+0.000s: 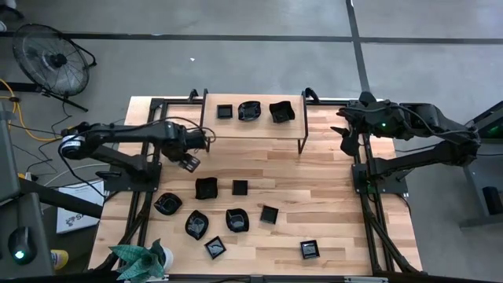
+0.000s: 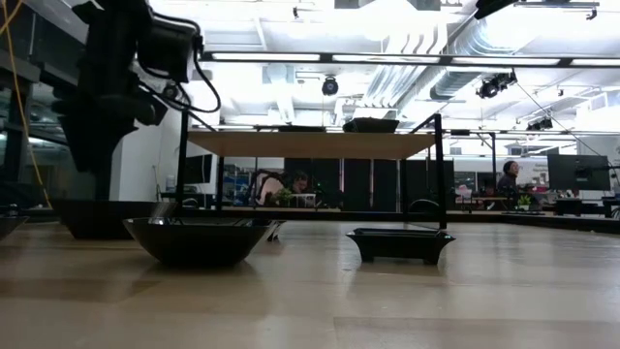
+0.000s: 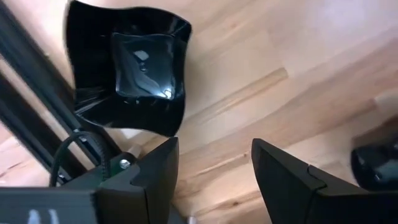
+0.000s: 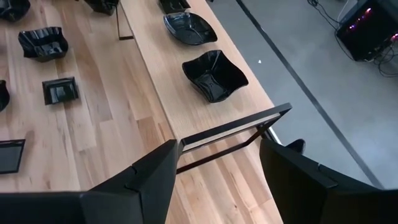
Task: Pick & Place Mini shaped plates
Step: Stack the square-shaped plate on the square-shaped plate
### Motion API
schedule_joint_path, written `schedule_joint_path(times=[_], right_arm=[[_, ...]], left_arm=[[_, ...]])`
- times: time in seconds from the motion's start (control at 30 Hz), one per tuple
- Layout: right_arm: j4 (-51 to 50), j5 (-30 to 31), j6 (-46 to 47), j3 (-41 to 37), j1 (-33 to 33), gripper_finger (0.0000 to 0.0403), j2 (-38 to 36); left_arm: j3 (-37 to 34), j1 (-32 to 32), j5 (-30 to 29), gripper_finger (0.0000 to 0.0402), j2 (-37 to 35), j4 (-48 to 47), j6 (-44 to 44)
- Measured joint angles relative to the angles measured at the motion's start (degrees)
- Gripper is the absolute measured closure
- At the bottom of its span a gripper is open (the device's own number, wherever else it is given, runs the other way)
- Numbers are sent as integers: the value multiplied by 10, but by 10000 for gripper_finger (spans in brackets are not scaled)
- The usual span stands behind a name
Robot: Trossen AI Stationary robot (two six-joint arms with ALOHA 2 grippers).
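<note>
- Hovering: left gripper (image 1: pixel 189 163) over bare table (image 1: pixel 330 196), jaws apart, empty, near wavy plate (image 1: pixel 206 188).
- Right gripper (image 1: pixel 346 144) waits at table's right edge, jaws wide, empty.
- Three plates on shelf (image 1: pixel 253 122), rest spread on table.

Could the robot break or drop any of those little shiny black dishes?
Maybe. The left tool hangs open above the wooden table beside the wavy-edged glossy black dish; a slanted grab might flip it. The small black dishes lie close together, like the round glossy one by the small square one, so fingers could bump a neighbour. The raised wooden shelf is narrow; dishes could slide off.
</note>
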Motion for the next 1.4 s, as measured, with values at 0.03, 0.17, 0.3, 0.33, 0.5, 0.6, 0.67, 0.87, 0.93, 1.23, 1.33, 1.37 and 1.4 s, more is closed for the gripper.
schedule_joint_path(times=[0.03,0.17,0.3,0.33,0.5,0.6,0.67,0.87,0.93,1.23,1.33,1.37,1.4], right_arm=[[0,0,1,0,0,178,0],[0,0,3,0,0,178,0],[0,-6,5,0,0,178,0],[0,-10,5,0,0,178,0],[0,-14,5,0,0,178,0],[0,-14,14,0,0,178,0],[0,-14,20,0,0,178,0],[1,-14,30,0,0,178,0],[3,-14,34,0,0,179,0],[11,-13,39,0,0,178,0],[11,-13,41,0,0,179,0],[12,-13,41,0,0,178,0],[12,-13,41,0,0,178,0]], left_arm=[[0,-7,-10,205,3,-1,-11],[0,-25,-28,205,23,-2,-26],[0,-40,-28,205,57,-1,-27],[0,-43,-28,205,68,0,-30],[0,-44,-34,205,117,1,-40],[0,-44,-50,205,133,0,-43],[0,-44,-70,205,139,0,-52],[-3,-44,-98,205,139,22,-37],[-12,-43,-101,205,139,39,-31],[-54,-43,-74,205,139,46,-54],[-62,-43,-65,205,139,51,-57],[-64,-43,-64,205,139,53,-59],[-64,-43,-64,205,139,57,-59]])
